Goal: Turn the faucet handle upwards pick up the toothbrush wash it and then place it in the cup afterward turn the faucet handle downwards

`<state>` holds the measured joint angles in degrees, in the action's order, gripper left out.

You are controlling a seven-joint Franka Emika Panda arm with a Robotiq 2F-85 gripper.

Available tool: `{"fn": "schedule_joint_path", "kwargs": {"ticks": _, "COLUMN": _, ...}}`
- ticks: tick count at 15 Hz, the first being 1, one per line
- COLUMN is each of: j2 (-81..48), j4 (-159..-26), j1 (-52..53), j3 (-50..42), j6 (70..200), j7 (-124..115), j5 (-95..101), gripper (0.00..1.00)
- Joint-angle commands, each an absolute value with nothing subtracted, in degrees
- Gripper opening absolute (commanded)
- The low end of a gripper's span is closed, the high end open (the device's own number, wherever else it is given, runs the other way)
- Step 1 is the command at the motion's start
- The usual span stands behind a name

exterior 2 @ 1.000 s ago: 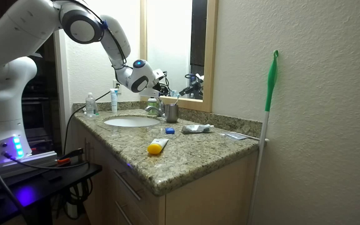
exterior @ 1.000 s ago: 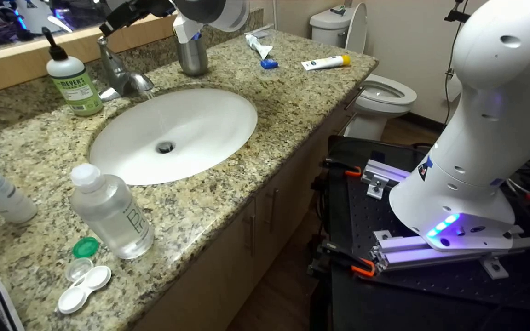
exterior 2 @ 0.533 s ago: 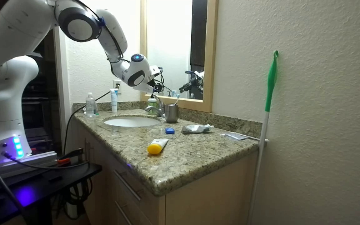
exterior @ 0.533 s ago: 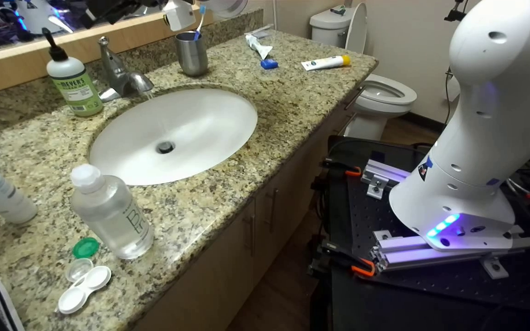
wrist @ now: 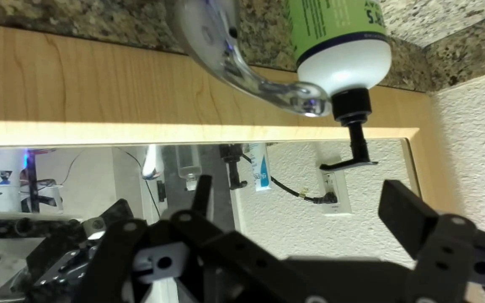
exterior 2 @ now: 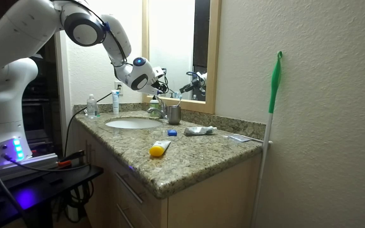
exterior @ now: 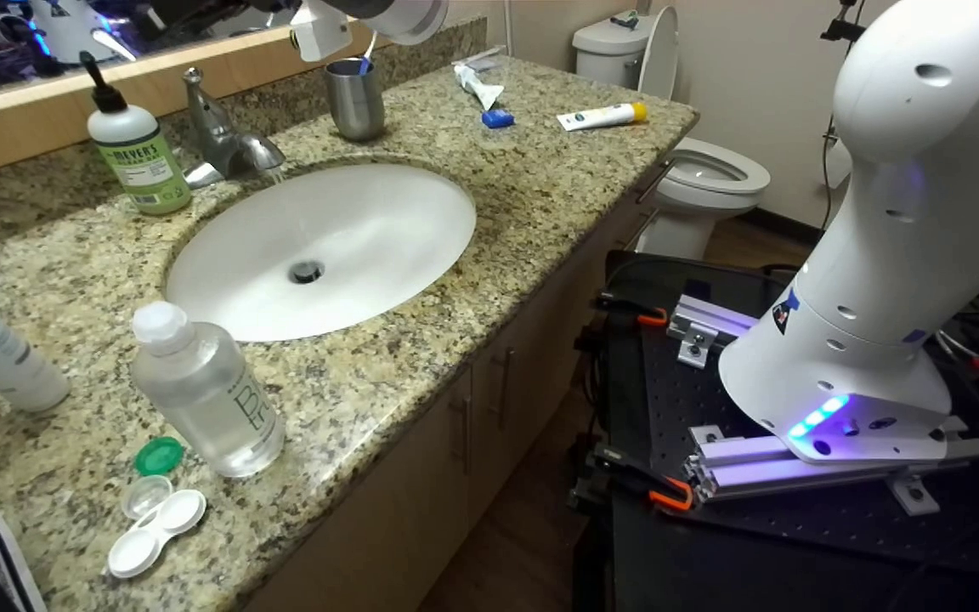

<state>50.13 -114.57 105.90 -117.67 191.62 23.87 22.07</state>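
While water [exterior: 276, 175] is running, I'm hovering, claw [wrist: 297, 187] spread, by the back edge of the counter [exterior: 532, 195], risking toppling the soap [exterior: 141, 161] by overshooting the handle [wrist: 276, 93].

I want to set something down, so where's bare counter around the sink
Bare counter lies between the sink and the yellow-capped tube, and between the soap and the clear bottle. It's crowded at the faucet, with soap, cup and, overhead, the gripper, and by the clear bottle, with lens case and green disc.
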Motion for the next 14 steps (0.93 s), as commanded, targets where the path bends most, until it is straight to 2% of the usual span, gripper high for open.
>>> {"fn": "schedule_joint_path", "kwargs": {"ticks": 1, "j2": 50.8, "j4": -114.6, "j1": 105.6, "j3": -117.8, "j6": 192.0, "j7": 24.7, "j5": 21.8, "gripper": 1.00}}
{"fn": "schedule_joint_path", "kwargs": {"ticks": 13, "j2": 51.8, "j4": -113.6, "j1": 104.9, "j3": -118.0, "j6": 192.3, "j7": 24.9, "j5": 21.8, "gripper": 1.00}}
{"fn": "schedule_joint_path", "kwargs": {"ticks": 14, "j2": 50.1, "j4": -111.4, "j1": 108.6, "j3": -122.5, "j6": 193.6, "j7": 24.6, "j5": 20.1, "gripper": 1.00}}
